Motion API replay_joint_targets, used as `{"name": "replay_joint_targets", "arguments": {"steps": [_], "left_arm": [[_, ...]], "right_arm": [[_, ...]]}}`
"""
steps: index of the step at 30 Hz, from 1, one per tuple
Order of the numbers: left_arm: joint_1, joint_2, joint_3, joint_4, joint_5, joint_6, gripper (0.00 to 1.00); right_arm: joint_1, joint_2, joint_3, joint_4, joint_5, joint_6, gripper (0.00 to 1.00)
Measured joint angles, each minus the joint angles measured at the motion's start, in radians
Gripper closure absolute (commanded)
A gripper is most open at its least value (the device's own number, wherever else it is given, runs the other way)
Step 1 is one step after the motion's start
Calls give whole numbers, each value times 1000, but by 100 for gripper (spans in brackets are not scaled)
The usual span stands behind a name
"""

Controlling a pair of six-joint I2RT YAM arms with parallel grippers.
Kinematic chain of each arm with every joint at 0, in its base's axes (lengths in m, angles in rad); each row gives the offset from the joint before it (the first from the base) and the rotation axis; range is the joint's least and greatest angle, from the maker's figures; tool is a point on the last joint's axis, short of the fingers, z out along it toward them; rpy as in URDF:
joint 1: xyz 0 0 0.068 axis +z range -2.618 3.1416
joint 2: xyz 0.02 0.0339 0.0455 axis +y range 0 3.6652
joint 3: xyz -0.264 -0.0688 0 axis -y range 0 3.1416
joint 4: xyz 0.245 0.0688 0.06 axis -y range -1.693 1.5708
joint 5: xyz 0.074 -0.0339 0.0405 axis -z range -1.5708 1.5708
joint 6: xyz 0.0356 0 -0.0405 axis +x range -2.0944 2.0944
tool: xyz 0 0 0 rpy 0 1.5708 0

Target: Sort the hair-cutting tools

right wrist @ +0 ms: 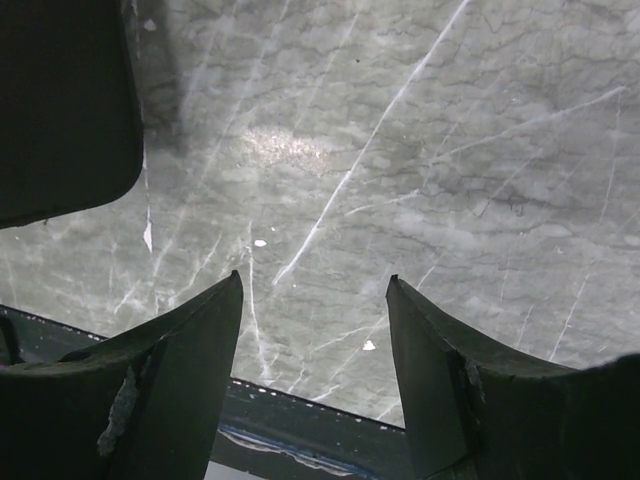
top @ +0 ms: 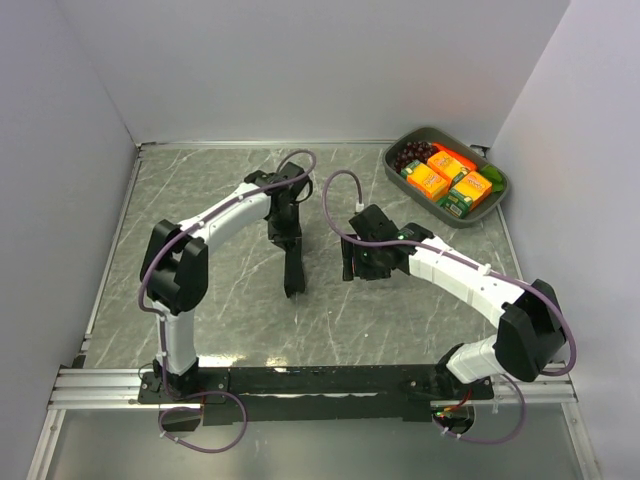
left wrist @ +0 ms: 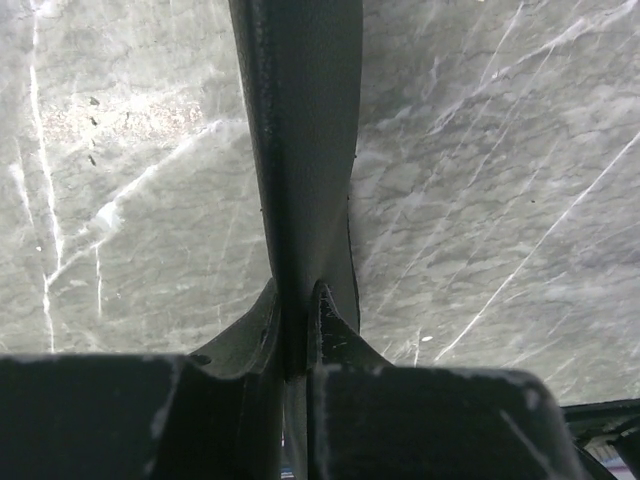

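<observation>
My left gripper (top: 284,238) is shut on the top edge of a flat black zip case (top: 293,270), which hangs down from it over the middle of the table. In the left wrist view the case (left wrist: 300,120) runs edge-on away from the closed jaws of that gripper (left wrist: 297,295). My right gripper (top: 349,268) is open and empty, just right of the case. In the right wrist view this gripper (right wrist: 313,285) hovers over bare marble, and a rounded corner of the case (right wrist: 60,100) shows at the upper left. No scissors or hair clips are in view.
A grey oval tray (top: 420,133) at the back right holds orange and green packets and dark grapes. The black rail (top: 320,382) with the arm bases runs along the near edge. White walls close in the table's left, back and right sides.
</observation>
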Motion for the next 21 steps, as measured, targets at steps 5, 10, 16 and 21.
{"name": "replay_joint_targets", "arguments": {"steps": [5,10,16,21], "left_arm": [[-25,19,20,-1,-21,-1,78],[-73,59,55,12,-45,-11,68],[-102,77,49,48,-52,-36,65],[-106,76,33,74,-51,-54,65]], "right_arm": [[-6,-5,-41,10,-1,-4,31],[-24,-21,-72,15,-5,-11,30],[-43,-42,-85,35,-11,-20,29],[-50,-47,-108,44,-28,-30,28]]}}
